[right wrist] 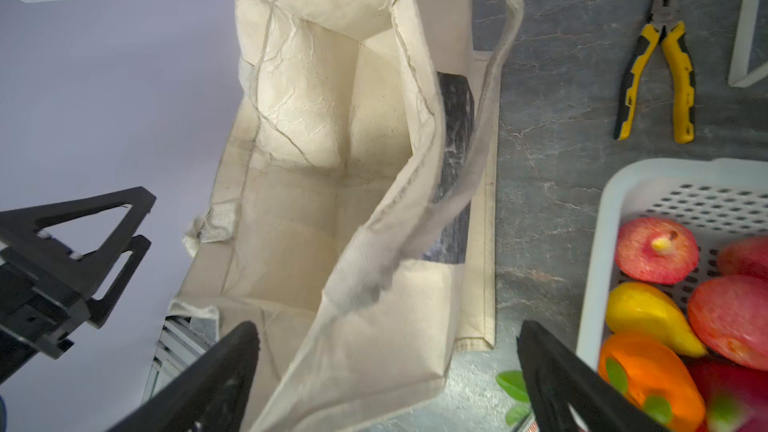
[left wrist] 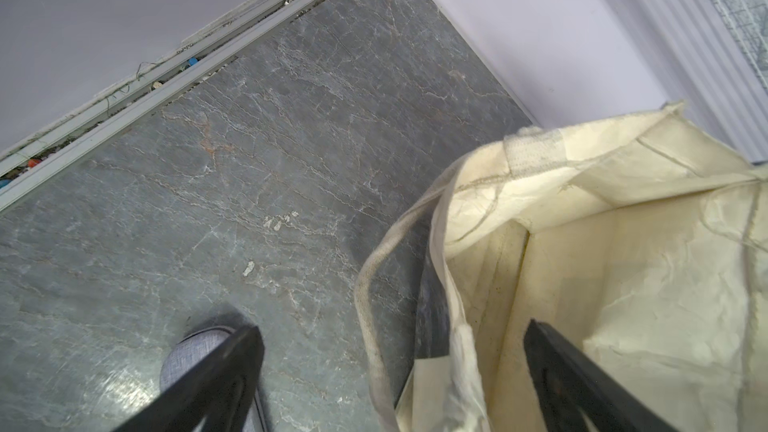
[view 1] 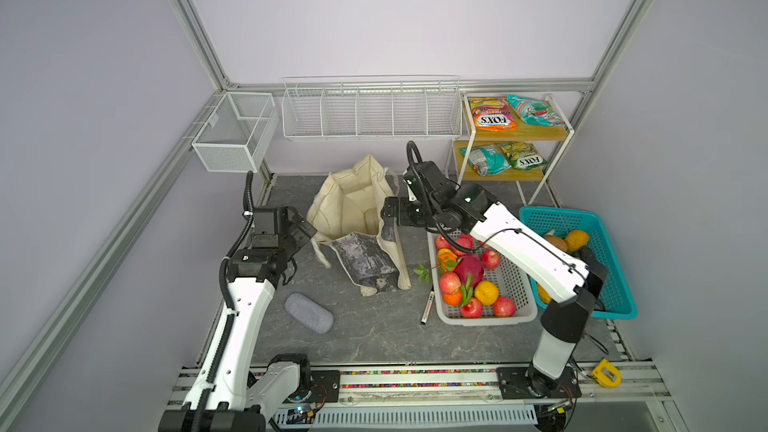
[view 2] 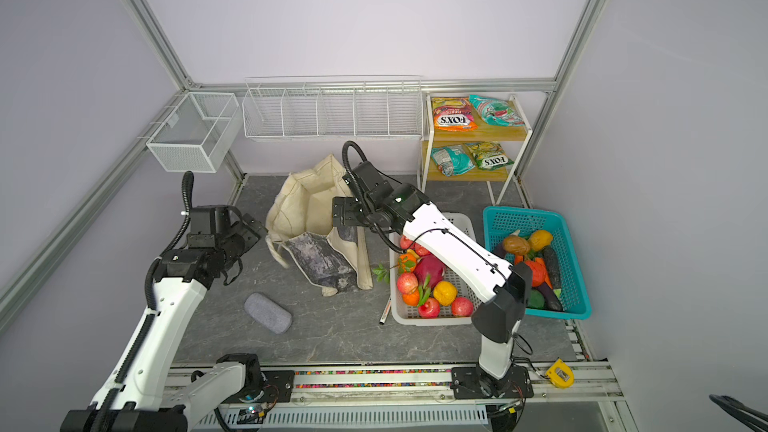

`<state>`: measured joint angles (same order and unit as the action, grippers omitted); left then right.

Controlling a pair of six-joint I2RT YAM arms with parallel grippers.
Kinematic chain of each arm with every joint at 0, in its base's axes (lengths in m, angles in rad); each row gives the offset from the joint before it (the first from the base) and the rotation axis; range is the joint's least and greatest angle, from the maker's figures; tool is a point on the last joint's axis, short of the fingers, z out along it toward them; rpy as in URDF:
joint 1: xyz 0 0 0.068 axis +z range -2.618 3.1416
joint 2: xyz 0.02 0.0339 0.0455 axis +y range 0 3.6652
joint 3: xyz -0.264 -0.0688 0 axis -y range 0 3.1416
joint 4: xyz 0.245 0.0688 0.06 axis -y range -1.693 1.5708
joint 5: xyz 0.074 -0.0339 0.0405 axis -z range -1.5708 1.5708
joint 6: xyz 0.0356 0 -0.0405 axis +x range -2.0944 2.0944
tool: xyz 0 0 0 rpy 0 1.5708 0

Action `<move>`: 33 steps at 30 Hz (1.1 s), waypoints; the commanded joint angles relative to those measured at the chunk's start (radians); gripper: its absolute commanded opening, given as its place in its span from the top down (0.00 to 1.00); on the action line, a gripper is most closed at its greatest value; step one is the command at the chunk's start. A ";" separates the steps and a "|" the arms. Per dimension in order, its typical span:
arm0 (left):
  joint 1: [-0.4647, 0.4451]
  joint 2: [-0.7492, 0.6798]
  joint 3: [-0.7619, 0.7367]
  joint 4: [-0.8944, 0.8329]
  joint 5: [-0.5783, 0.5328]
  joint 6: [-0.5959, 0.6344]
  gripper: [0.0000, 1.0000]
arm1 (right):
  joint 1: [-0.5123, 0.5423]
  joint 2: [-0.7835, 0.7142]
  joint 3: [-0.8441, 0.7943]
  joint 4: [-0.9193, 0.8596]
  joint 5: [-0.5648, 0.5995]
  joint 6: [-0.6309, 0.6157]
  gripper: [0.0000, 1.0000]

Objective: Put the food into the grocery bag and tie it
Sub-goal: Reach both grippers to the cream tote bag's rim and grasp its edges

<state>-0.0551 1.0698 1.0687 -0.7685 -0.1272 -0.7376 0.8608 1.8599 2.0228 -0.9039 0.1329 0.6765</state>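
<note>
The cream grocery bag point(view 1: 353, 209) point(view 2: 307, 218) stands open mid-table, grey marbled panel facing front; its inside point(right wrist: 316, 126) shows only bare fabric. My left gripper point(view 1: 308, 229) point(left wrist: 395, 330) is open across the bag's left rim, with one finger inside and one outside. My right gripper point(view 1: 388, 222) point(right wrist: 388, 326) is open across the right wall. Food lies in the white basket point(view 1: 486, 320): a magenta dragon fruit point(view 1: 469, 268), a yellow citrus point(view 1: 486, 292), oranges and apples. An orange FOX'S packet point(view 1: 494, 116) and a teal packet point(view 1: 534, 110) lie on the shelf.
A teal basket point(view 1: 615, 284) of vegetables sits at the far right. A grey case point(view 1: 308, 312) and a marker point(view 1: 427, 307) lie in front of the bag. Yellow pliers point(right wrist: 656, 64) lie behind the white basket. Wire baskets point(view 1: 370, 114) hang on the back wall.
</note>
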 commanded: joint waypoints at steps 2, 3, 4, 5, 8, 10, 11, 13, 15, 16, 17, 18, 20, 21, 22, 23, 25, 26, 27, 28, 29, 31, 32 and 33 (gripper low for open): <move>0.017 0.129 0.057 0.038 0.092 0.052 0.01 | -0.017 0.114 0.103 -0.100 0.043 -0.061 0.01; 0.016 0.150 0.068 0.051 0.110 0.063 0.01 | -0.029 0.136 0.117 -0.093 0.034 -0.070 0.02; 0.017 0.169 0.075 0.064 0.123 0.072 0.01 | -0.039 0.155 0.129 -0.091 0.032 -0.072 0.02; 0.016 0.189 0.080 0.073 0.137 0.080 0.01 | -0.049 0.166 0.137 -0.093 0.035 -0.070 0.01; 0.016 0.260 0.098 0.090 0.189 0.112 0.01 | -0.089 0.186 0.131 -0.061 -0.002 -0.068 0.00; 0.016 0.299 0.099 0.124 0.232 0.118 0.07 | -0.110 0.200 0.136 -0.010 -0.046 -0.070 0.02; 0.017 0.315 0.102 0.140 0.254 0.117 0.10 | -0.116 0.209 0.145 -0.004 -0.061 -0.073 0.04; 0.016 0.345 0.110 0.170 0.301 0.116 0.20 | -0.127 0.234 0.176 0.003 -0.098 -0.082 0.15; 0.017 0.368 0.122 0.185 0.331 0.116 0.32 | -0.130 0.257 0.206 0.006 -0.123 -0.089 0.27; 0.017 0.376 0.131 0.186 0.343 0.118 0.38 | -0.131 0.267 0.219 0.007 -0.136 -0.088 0.34; 0.015 0.379 0.138 0.190 0.356 0.118 0.43 | -0.132 0.276 0.229 0.004 -0.148 -0.087 0.39; 0.015 0.376 0.144 0.197 0.370 0.116 0.52 | -0.135 0.290 0.244 -0.003 -0.169 -0.083 0.47; 0.013 0.368 0.160 0.198 0.389 0.116 0.67 | -0.136 0.305 0.260 -0.016 -0.197 -0.082 0.55; 0.013 0.360 0.174 0.190 0.394 0.119 0.74 | -0.137 0.310 0.264 -0.025 -0.203 -0.079 0.55; 0.011 0.350 0.188 0.177 0.395 0.123 0.79 | -0.136 0.310 0.266 -0.032 -0.212 -0.080 0.50; 0.011 0.339 0.199 0.167 0.395 0.127 0.84 | -0.135 0.309 0.265 -0.035 -0.213 -0.080 0.39; 0.007 0.315 0.212 0.151 0.393 0.137 0.95 | -0.128 0.299 0.260 -0.036 -0.214 -0.099 0.29; 0.006 0.306 0.211 0.147 0.393 0.141 1.00 | -0.126 0.296 0.260 -0.034 -0.215 -0.104 0.28; 0.006 0.301 0.210 0.140 0.393 0.147 1.00 | -0.123 0.295 0.258 -0.032 -0.220 -0.108 0.28; 0.006 0.299 0.208 0.133 0.392 0.152 1.00 | -0.124 0.298 0.258 -0.031 -0.230 -0.109 0.32; 0.005 0.297 0.206 0.128 0.393 0.156 1.00 | -0.126 0.302 0.260 -0.032 -0.238 -0.108 0.38; 0.003 0.287 0.205 0.123 0.396 0.159 1.00 | -0.129 0.307 0.258 -0.040 -0.241 -0.104 0.48; 0.001 0.282 0.209 0.119 0.396 0.161 1.00 | -0.129 0.306 0.254 -0.042 -0.239 -0.105 0.55; -0.001 0.278 0.216 0.109 0.395 0.165 1.00 | -0.129 0.302 0.249 -0.042 -0.238 -0.104 0.65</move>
<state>-0.0494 1.3682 1.2541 -0.6319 0.2626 -0.5964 0.7288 2.1586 2.2723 -0.9306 -0.0849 0.5743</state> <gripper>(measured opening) 0.048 0.419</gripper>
